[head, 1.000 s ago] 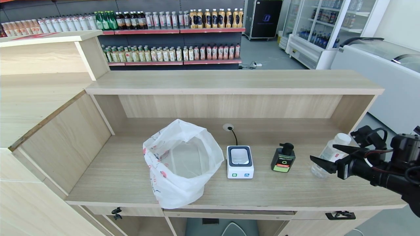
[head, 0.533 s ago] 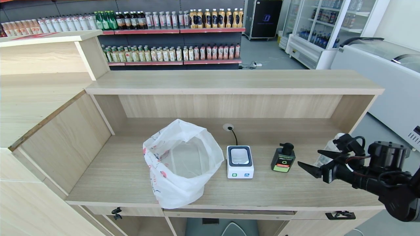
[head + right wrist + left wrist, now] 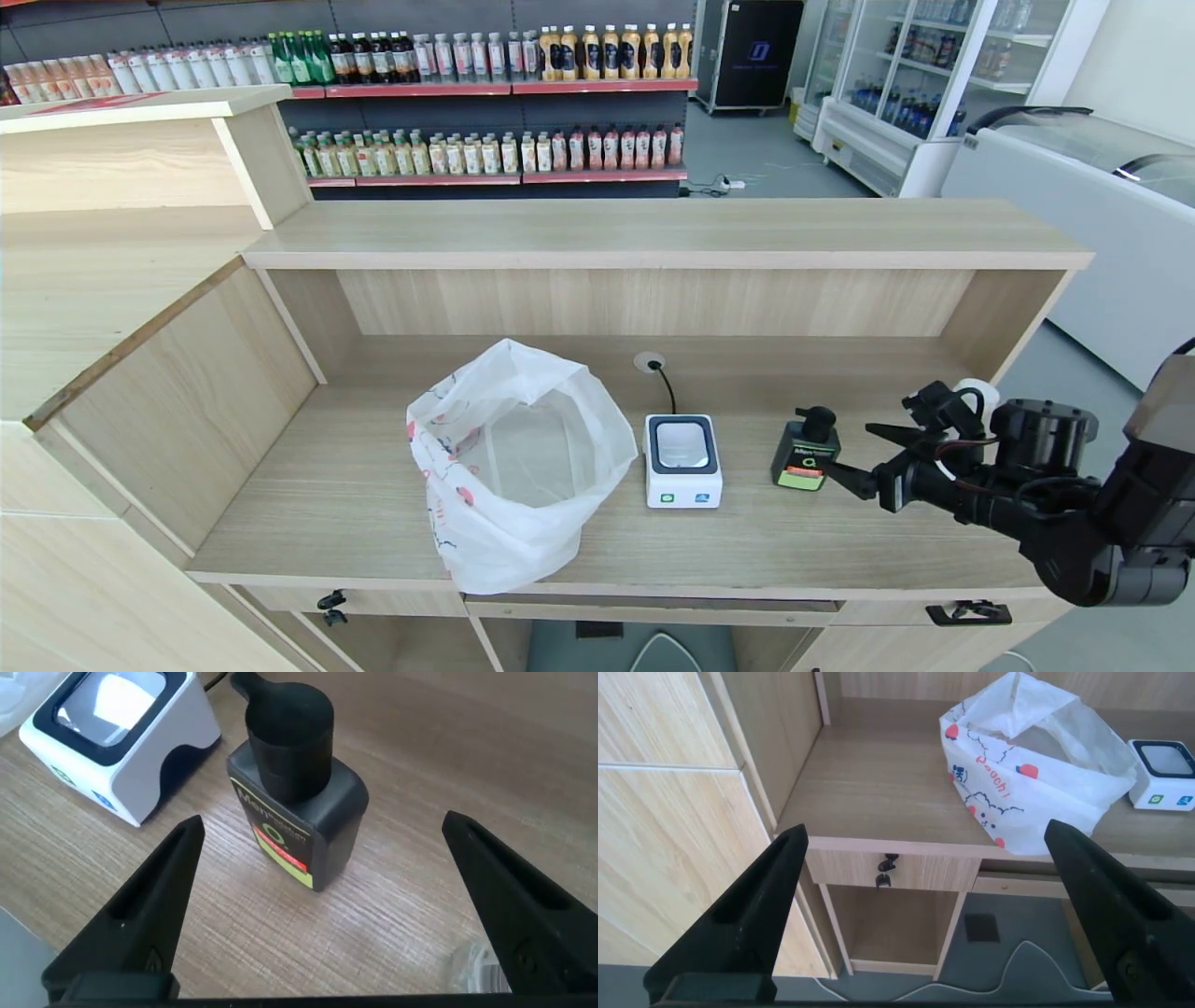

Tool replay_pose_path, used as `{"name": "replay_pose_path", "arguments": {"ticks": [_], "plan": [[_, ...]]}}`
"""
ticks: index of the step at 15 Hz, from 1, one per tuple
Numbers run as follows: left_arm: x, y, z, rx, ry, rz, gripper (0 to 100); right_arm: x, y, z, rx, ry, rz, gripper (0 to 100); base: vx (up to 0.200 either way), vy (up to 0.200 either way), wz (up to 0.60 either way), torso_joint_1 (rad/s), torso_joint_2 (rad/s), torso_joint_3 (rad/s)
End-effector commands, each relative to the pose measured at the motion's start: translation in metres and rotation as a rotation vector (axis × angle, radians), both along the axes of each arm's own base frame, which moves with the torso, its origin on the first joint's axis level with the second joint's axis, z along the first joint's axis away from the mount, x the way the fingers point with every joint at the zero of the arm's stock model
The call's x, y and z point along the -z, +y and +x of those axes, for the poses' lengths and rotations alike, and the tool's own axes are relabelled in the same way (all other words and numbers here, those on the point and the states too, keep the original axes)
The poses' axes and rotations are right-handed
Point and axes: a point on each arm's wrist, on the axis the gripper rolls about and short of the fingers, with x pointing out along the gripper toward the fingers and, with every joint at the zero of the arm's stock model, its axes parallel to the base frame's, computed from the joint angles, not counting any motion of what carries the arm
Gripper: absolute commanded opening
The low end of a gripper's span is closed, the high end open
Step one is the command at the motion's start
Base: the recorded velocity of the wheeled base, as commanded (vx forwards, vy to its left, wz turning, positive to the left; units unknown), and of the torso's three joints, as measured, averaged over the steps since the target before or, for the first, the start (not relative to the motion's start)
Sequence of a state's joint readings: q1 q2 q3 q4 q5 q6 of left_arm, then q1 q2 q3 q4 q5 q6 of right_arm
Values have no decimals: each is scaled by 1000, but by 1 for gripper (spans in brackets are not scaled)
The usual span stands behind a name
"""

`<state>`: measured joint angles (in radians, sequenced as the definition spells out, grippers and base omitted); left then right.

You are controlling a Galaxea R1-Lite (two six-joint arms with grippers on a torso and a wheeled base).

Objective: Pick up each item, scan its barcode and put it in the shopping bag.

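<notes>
A black pump bottle (image 3: 806,454) with a green and red label stands on the counter, right of the white barcode scanner (image 3: 682,460). My right gripper (image 3: 864,455) is open just right of the pump bottle (image 3: 297,785), its fingers (image 3: 140,915) spread wider than it. A clear plastic bottle with a white cap (image 3: 976,390) stands behind that arm, mostly hidden. The white shopping bag (image 3: 509,457) stands open left of the scanner (image 3: 117,737). My left gripper (image 3: 924,915) is open, low off the counter's front left corner, with the bag (image 3: 1032,756) beyond it.
The wooden counter (image 3: 794,541) has a raised back shelf (image 3: 667,233) and side walls. A cable (image 3: 665,383) runs from the scanner to a hole in the counter. Keys hang in the drawer locks (image 3: 329,607) below the front edge.
My right arm has moved left across the counter, from beside the clear bottle to just beside the black pump bottle. The gripper stayed open. Bag, scanner and bottles have not moved.
</notes>
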<state>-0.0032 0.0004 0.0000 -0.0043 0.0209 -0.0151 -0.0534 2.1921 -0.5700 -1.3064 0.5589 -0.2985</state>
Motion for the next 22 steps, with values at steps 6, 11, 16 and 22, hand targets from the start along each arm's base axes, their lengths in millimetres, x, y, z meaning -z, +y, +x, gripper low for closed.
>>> {"name": "replay_pose_path", "arguments": {"ticks": [6,11,16,22], "plan": [[0,0,0,-1,-1,0,100,25,15,26,-105,-22,14,100,0,0,0,0,0,0],[0,0,0,-1,-1,0,100,37,31,36,-168,-16,26,100,0,0,0,0,0,0],[0,0,0,-1,-1,0,100,41,43,35,-211,-5,30,100,0,0,0,0,0,0],[0,0,0,-1,-1,0,100,43,42,35,-207,-4,23,0,0,0,0,0,0,0]]}}
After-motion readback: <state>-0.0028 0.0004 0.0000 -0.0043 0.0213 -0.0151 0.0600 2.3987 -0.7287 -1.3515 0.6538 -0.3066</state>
